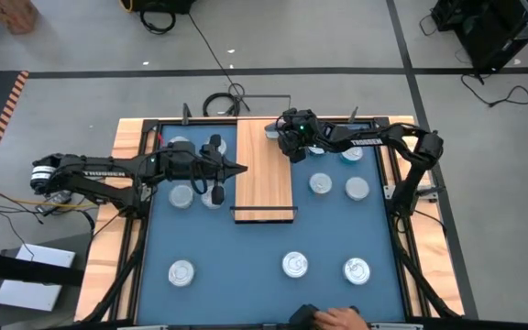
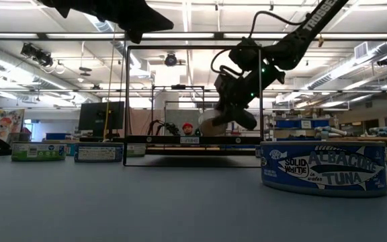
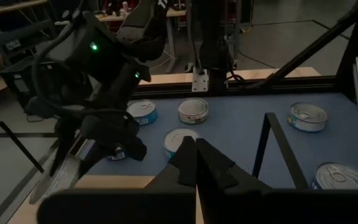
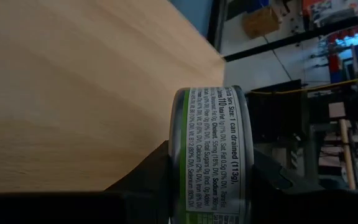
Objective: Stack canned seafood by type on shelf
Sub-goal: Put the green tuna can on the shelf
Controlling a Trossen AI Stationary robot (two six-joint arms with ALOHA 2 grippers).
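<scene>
The right gripper [image 1: 291, 145] is pinching a short round tin with a green-edged printed label [image 4: 211, 158] above the far end of the long light-wood shelf [image 1: 264, 170], which is raised above the matte blue tabletop [image 1: 246, 261] on a black metal frame. The left gripper [image 1: 239, 169], fingers pressed together, is hovering beside the shelf's left edge

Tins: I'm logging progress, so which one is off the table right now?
The green-labelled tin clamped in the right tool, held above the shelf at its far end. All the other tins sit on the blue table.
</scene>
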